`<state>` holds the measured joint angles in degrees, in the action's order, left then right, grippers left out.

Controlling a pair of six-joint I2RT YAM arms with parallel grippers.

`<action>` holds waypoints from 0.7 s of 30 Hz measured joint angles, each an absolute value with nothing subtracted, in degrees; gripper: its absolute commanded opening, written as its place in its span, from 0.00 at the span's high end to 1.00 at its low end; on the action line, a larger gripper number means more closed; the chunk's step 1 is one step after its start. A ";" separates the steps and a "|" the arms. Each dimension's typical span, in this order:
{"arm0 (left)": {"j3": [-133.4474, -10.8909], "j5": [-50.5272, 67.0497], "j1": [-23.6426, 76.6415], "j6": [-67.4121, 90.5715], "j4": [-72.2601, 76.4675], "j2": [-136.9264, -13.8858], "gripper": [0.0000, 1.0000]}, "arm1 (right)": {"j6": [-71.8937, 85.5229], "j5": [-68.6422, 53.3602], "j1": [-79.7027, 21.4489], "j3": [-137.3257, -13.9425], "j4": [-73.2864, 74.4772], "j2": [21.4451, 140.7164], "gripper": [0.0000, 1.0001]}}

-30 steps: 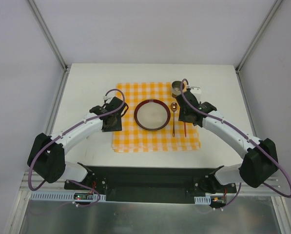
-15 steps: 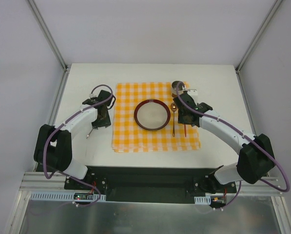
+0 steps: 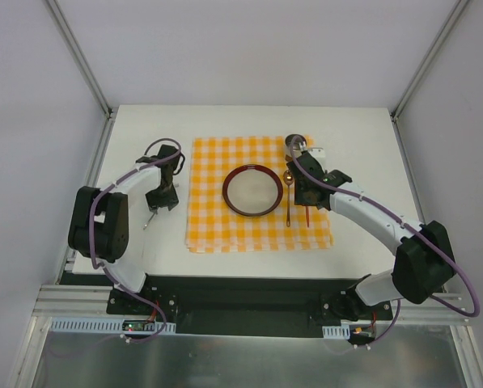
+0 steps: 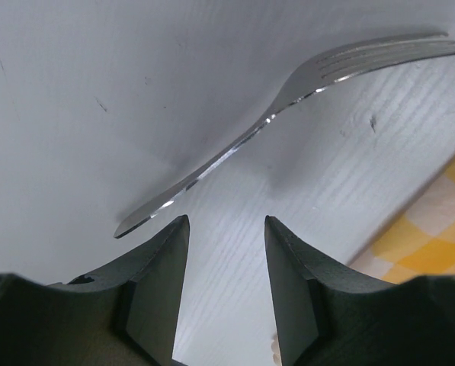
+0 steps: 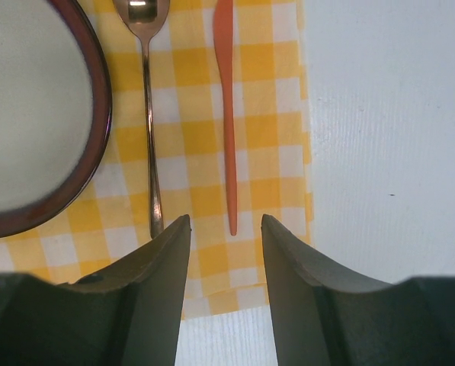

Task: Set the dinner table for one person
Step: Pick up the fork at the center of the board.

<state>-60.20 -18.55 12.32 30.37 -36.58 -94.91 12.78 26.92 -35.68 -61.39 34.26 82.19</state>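
Place setting on the white tabletop [image 3: 362, 137], nothing held.
The tabletop stretches beyond the arm bases, with an orange-checked mat [image 3: 217, 226] at its middle. On the mat a plate [image 3: 253, 167] has a spoon [image 5: 147, 114] and an orange knife [image 5: 227, 114] to its right, and a metal cup [image 3: 295, 145] at the far right corner. The left gripper [image 4: 225, 229], jaws apart and empty, hovers over bare tabletop left of the mat, near a fork [image 4: 288, 99]. The right gripper [image 5: 225, 225], jaws apart and empty, hangs above the knife's near end.
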 measured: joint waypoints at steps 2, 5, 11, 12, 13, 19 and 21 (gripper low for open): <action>-60.88 -18.52 11.27 30.35 -36.67 -95.98 0.56 | 12.45 26.68 -35.68 -61.47 34.20 82.21 0.55; -62.26 -18.46 9.61 30.15 -36.64 -96.77 0.55 | 11.79 26.46 -35.66 -62.43 34.33 82.50 0.55; -64.10 -18.02 7.14 29.12 -36.51 -97.12 0.55 | 10.68 26.20 -35.40 -66.39 34.57 83.99 0.55; -64.31 -17.96 6.79 28.97 -36.51 -97.34 0.56 | 10.48 26.15 -35.31 -66.92 34.57 84.07 0.54; -64.47 -17.87 6.59 28.86 -36.51 -97.58 0.55 | 10.33 26.13 -35.20 -67.26 34.63 84.09 0.55; -64.99 -16.78 5.93 28.14 -36.45 -100.16 0.56 | 9.93 26.13 -34.33 -68.27 35.18 84.09 0.55; -64.99 -16.53 5.93 27.90 -36.47 -100.86 0.56 | 9.93 26.13 -34.11 -68.27 35.51 84.09 0.55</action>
<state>-64.99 -16.53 5.93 27.90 -36.47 -100.86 9.93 26.13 -34.11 -68.27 35.51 84.09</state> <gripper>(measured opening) 0.443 0.456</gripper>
